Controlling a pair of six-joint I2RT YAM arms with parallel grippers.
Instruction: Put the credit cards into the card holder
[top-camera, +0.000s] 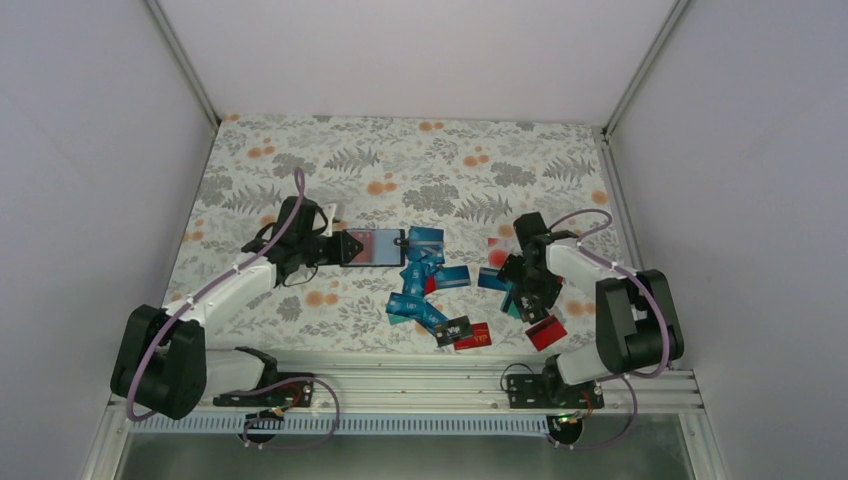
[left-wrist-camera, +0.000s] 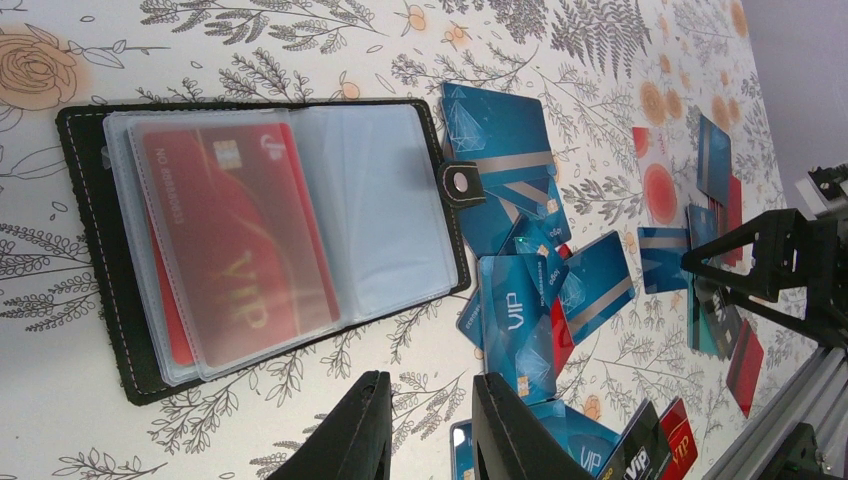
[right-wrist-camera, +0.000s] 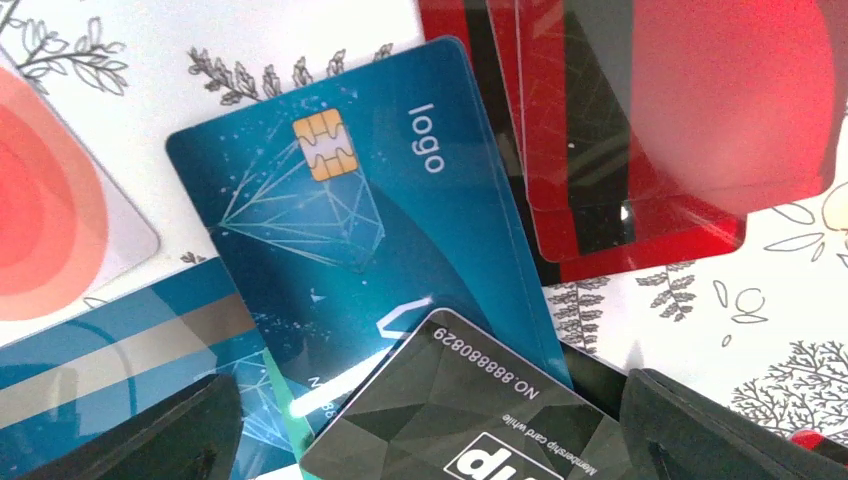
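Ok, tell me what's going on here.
Two robot arms are putting credit cards into a card holder. It lies open beside the left gripper, which is partly open and empty. One red VIP card sits in a clear sleeve. The right gripper, open, is down over a black card and a blue card. Most cards lie loose on the table.

A teal chip card marked "logo" lies mid-frame, with a black card overlapping its lower edge. Red cards are stacked upper right. The end effector fingers stand apart in the bottom corners.
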